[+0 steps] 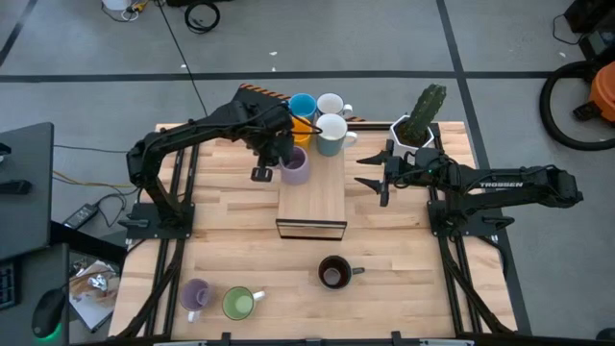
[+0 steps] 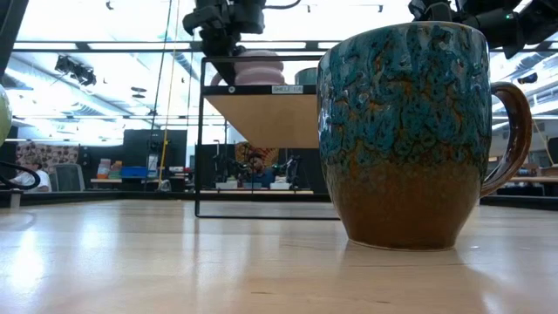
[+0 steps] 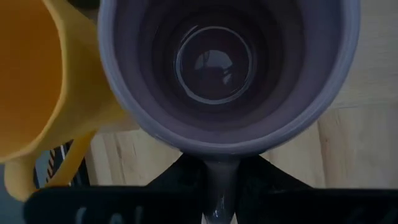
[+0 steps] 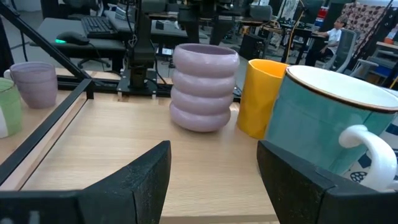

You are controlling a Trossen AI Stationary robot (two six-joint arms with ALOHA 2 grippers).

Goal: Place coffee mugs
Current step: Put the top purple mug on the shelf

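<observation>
From above I see my left gripper (image 1: pixel 279 154) over the far left corner of the raised wooden shelf (image 1: pixel 317 197), right at the ridged lavender mug (image 1: pixel 294 165) standing there; the arm covers most of the contact; my left wrist camera looks straight down into that mug (image 3: pixel 214 62), with what looks like its handle running down between the dark fingers (image 3: pixel 180 180), so I read the gripper as clamped on it, though the fingertips are cut off. The orange mug (image 1: pixel 302 125) sits just beside it, half hidden under the arm; the light blue mug (image 1: pixel 303 104), a white mug and a teal mug with a white inside (image 1: pixel 332 133) cluster at the shelf's far edge. My right gripper (image 1: pixel 377 173) waits beside the shelf with its fingers apart, near the cactus pot (image 1: pixel 419 120). On the worktop (image 1: pixel 404 288) near me stand the dark brown mug (image 1: pixel 334 273), the green mug (image 1: pixel 238 304) and a second lavender mug (image 1: pixel 195 294); the low camera is largely blocked by the brown mug (image 2: pixel 405 135).
</observation>
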